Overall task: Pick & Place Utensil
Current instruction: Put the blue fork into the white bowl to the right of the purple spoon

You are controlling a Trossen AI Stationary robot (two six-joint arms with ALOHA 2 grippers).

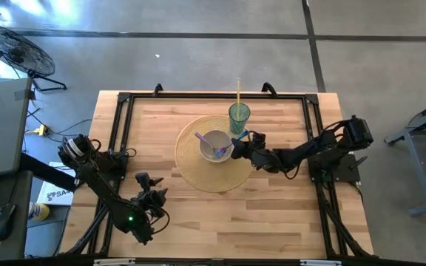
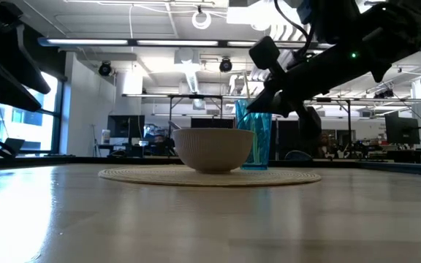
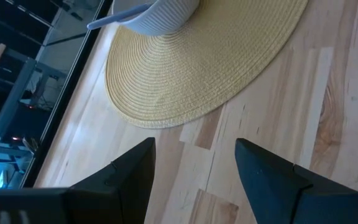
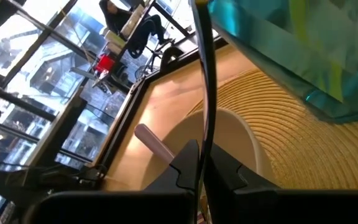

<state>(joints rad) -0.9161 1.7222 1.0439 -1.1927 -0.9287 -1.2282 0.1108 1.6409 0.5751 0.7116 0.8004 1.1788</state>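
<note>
A white ribbed bowl (image 1: pixel 211 142) stands on a round woven placemat (image 1: pixel 198 174) at the table's middle. A lilac utensil (image 1: pixel 207 142) lies across the bowl, its handle end (image 3: pixel 114 18) sticking out over the bowl's left rim. A teal cup (image 1: pixel 239 116) with a yellow straw (image 1: pixel 238 92) stands on the mat's far edge. My right gripper (image 1: pixel 235 150) is at the bowl's right rim, fingers closed on the handle of a second, blue utensil. My left gripper (image 1: pixel 151 186) is open and empty over the table's near left part, short of the mat. My right gripper (image 4: pixel 202 165) is shut on the blue utensil's handle over the bowl, coming from the table's right and slanting down. The handle (image 4: pixel 154 142) runs up past the fingers toward the cup. The fingers hide the place of contact.
A black frame (image 1: pixel 124 100) runs along the table's left, far and right sides. The held utensil's handle stands up in front of the right wrist camera. The bare wood (image 1: pixel 257 214) near the front edge is free room.
</note>
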